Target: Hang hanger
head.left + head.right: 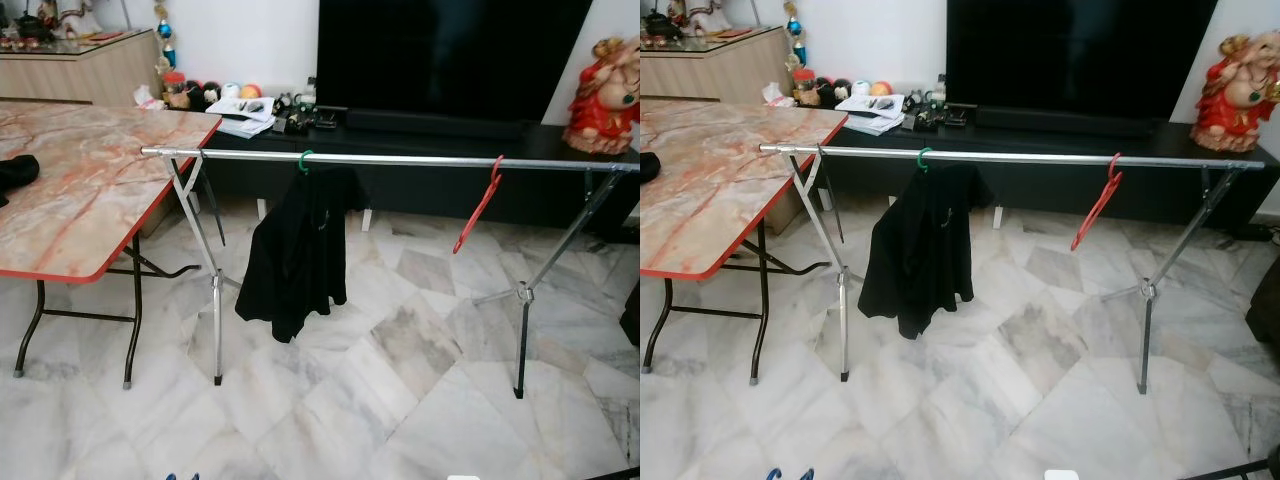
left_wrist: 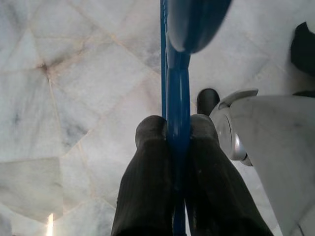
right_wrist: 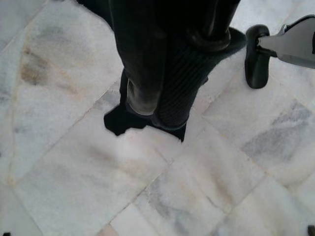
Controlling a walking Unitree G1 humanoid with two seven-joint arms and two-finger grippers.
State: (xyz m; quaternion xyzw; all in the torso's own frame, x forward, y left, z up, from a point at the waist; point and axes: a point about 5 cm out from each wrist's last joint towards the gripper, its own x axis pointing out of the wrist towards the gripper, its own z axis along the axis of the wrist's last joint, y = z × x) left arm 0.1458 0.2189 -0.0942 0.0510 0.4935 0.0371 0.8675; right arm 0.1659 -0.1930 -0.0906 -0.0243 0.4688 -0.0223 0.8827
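Observation:
A silver clothes rail on crossed legs stands across the marble floor ahead. A black garment hangs from it on a green hanger, left of middle. An empty red hanger hangs tilted further right. My left gripper is low at my side, shut on a blue hanger; the hanger's tip peeks in at the bottom edge. My right gripper hangs over the floor with its fingers pressed together; a dark scrap at their tips cannot be identified.
A marble-topped folding table with a red edge stands on the left, a black cloth on it. Behind the rail are a low black console, a large TV and a red statue. Marble floor lies between me and the rail.

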